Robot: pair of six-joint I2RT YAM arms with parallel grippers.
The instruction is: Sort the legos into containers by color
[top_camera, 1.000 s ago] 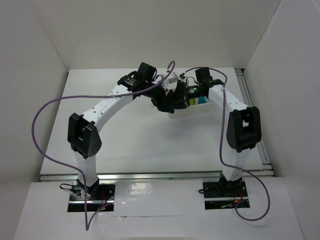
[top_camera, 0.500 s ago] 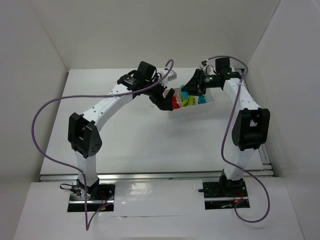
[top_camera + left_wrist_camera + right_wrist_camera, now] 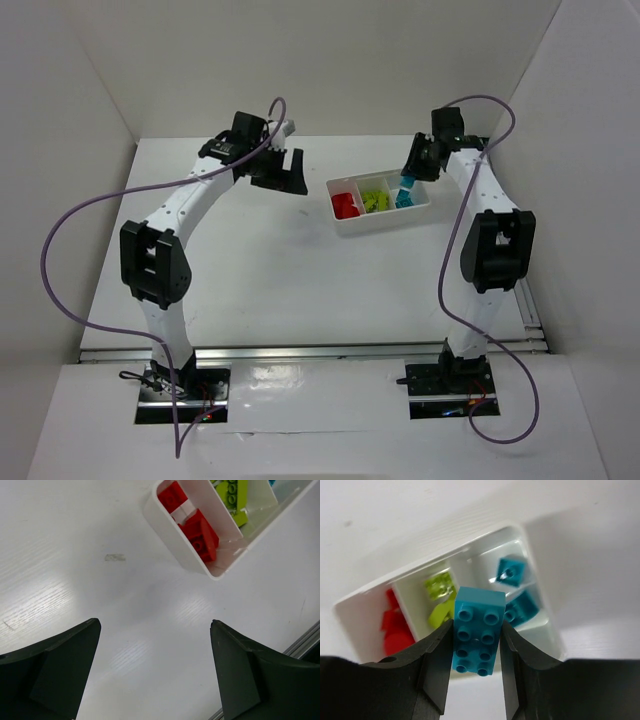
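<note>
A white three-compartment tray (image 3: 340, 217) sits at the back right of the table, with red bricks (image 3: 346, 204) on the left, lime green bricks (image 3: 375, 199) in the middle and cyan bricks (image 3: 404, 198) on the right. My right gripper (image 3: 477, 635) is shut on a cyan-blue brick (image 3: 476, 630) and holds it above the tray (image 3: 360, 601), over its right end in the top view (image 3: 409, 183). My left gripper (image 3: 155, 630) is open and empty above bare table, left of the tray (image 3: 170, 532). It also shows in the top view (image 3: 285, 176).
White walls enclose the table on three sides. A metal rail (image 3: 505, 215) runs along the right edge of the table, and another (image 3: 320, 350) along the near edge. Purple cables (image 3: 80, 225) loop off both arms.
My left gripper has drawn back left, away from the tray, and now hangs open. My right gripper has swung right and down over the tray's right end, holding the cyan brick.
</note>
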